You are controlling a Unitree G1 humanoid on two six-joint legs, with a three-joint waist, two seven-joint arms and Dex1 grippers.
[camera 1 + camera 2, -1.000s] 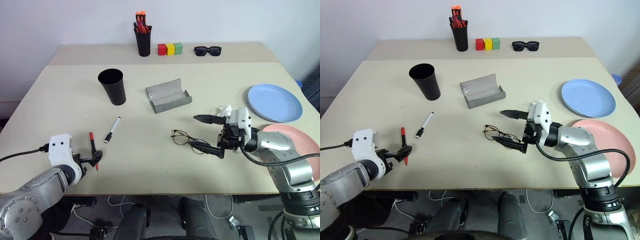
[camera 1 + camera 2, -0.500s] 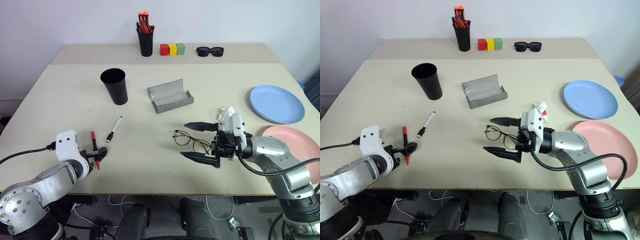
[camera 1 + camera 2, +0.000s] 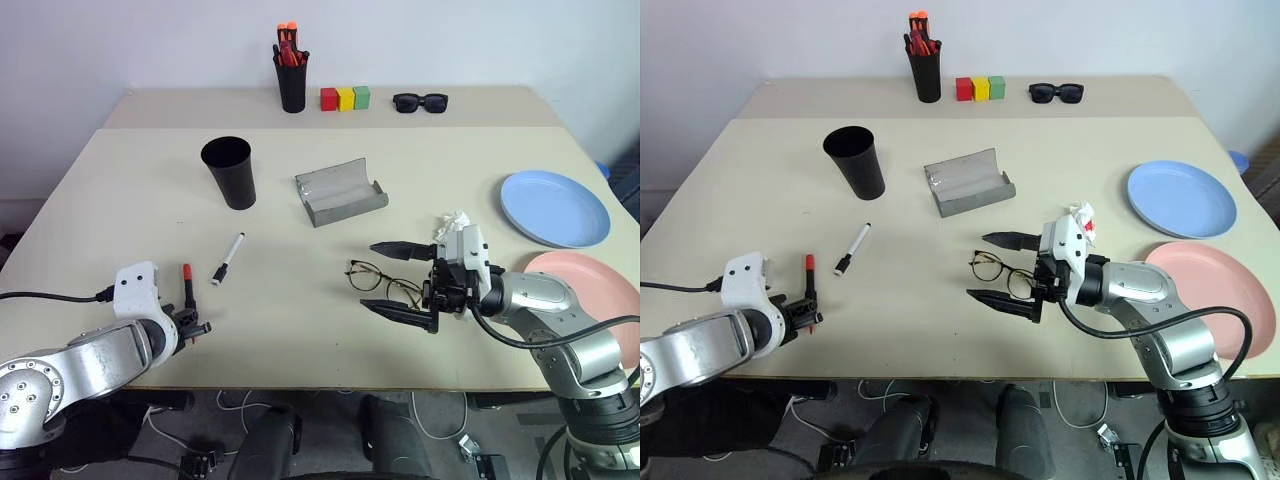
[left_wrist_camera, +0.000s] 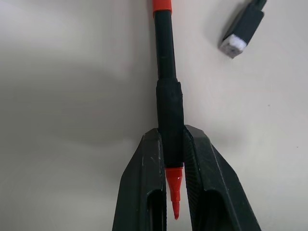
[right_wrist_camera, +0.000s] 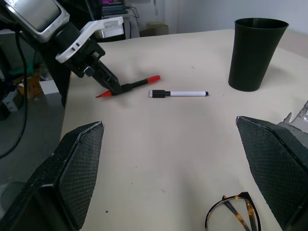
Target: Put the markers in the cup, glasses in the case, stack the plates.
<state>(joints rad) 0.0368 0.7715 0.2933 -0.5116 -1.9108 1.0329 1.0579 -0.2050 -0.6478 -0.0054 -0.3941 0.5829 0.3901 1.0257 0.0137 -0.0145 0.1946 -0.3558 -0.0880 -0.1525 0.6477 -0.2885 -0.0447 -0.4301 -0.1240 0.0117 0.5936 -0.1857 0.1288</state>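
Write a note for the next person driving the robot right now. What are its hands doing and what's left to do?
Left gripper: shut on the red-capped marker, low on the table.
Right gripper: open, jaws well above the glasses, which lie on the table.
White marker lies on the table; the cup stands apart.
Case lies open; nothing visible inside.
Blue plate and pink plate sit side by side.
Done: nothing yet.
Left: both markers into the cup, glasses into the case, stack plates.
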